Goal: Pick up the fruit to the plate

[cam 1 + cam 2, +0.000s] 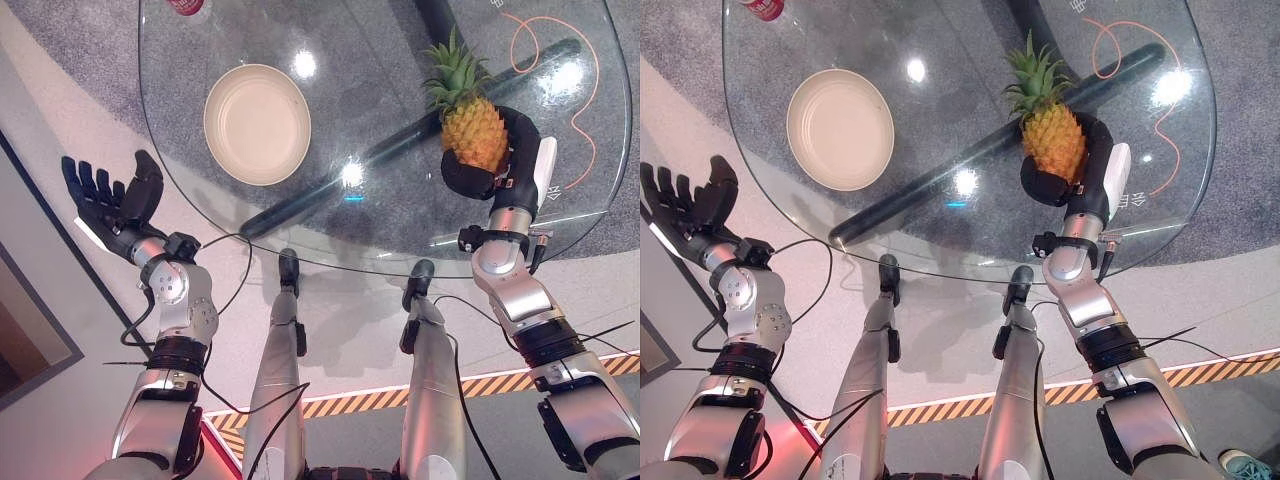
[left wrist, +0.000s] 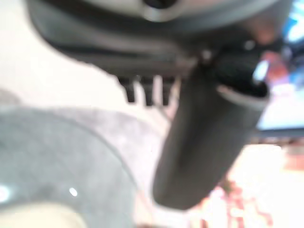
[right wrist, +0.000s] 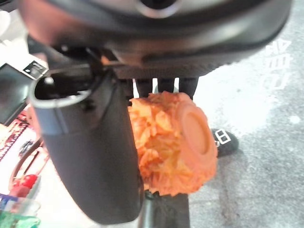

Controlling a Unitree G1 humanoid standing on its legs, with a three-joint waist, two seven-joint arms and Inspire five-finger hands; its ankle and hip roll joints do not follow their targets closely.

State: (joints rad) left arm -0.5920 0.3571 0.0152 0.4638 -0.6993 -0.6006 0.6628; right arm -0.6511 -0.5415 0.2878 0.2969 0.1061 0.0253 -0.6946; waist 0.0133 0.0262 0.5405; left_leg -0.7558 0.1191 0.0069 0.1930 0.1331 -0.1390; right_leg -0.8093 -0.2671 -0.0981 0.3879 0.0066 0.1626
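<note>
The right hand [image 1: 500, 165] is curling its fingers around the pineapple [image 1: 473, 130] over the right side of the glass table [image 1: 400, 60], well apart from the empty plate [image 1: 257, 123], while the left hand [image 1: 110, 200] is hanging spread wide off the table's left edge.

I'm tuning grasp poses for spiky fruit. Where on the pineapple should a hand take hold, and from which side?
Grip the pineapple round its wide orange body, below the spiky leaf crown, coming in from the table's near edge. The body is rounded and firm-looking; the crown points away. The right hand already curls round that body from this side.
</note>
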